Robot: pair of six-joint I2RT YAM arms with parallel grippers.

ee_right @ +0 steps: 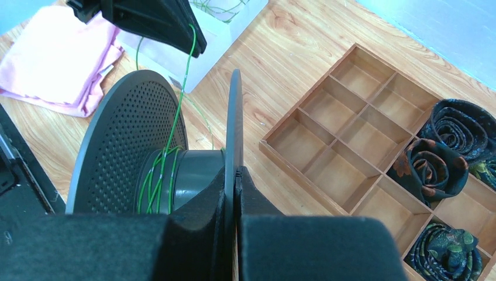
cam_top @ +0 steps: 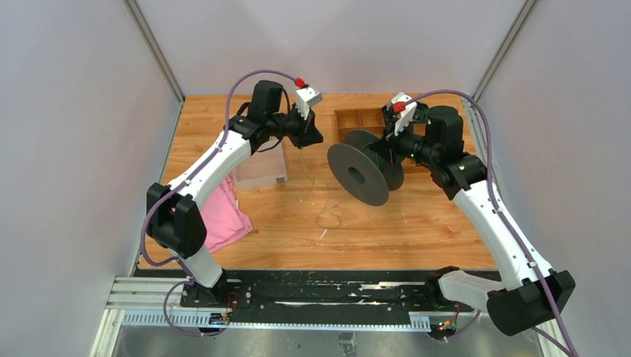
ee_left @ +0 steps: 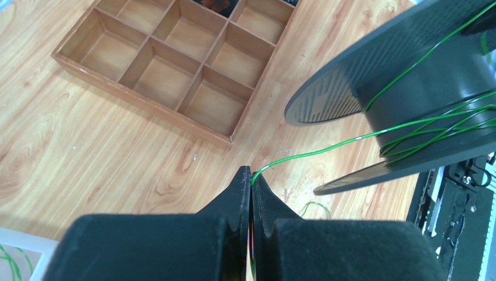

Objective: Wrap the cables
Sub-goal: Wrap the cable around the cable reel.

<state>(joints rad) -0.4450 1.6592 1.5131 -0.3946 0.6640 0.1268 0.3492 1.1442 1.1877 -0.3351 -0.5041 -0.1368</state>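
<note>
- The thin yellowish-green cable (cam_top: 327,216) lies partly in loose curls on the wooden worktop (cam_top: 417,238), nearest the arm bases. It looks very light and limp, with enough spring to hold its own loops, so I judge it will tangle or snag easily.
- Left of those curls, a folded pink cloth (cam_top: 223,216) rests at the worktop's edge.
- A clear plastic box (cam_top: 260,171) sits just beyond the cloth. The wrist views show green strands inside it.
- The left pincer (ee_left: 250,172) is pressed together, pinching the cable at its very tips. From there the strand runs in a slight sag to the spool.
- A wire this fine can probably slip through smooth pads. The best hold is likely a firm tip pinch a short way from the spool, keeping gentle tension.
- The big black plastic spool (cam_top: 359,172) is held off the worktop, its axis roughly level. A few loose green turns sit on its core.
- The right pincer (ee_right: 235,172) is clamped on the rim of one flange. The spool looks rigid and fairly light, though a rim grip may let it twist.
- Farthest away is a shallow brown wooden tray (ee_right: 292,164) with square compartments. Those on the spool side are empty.
- At least four compartments at the tray's far end each hold a rolled piece of dark patterned fabric (ee_right: 430,167).
</note>
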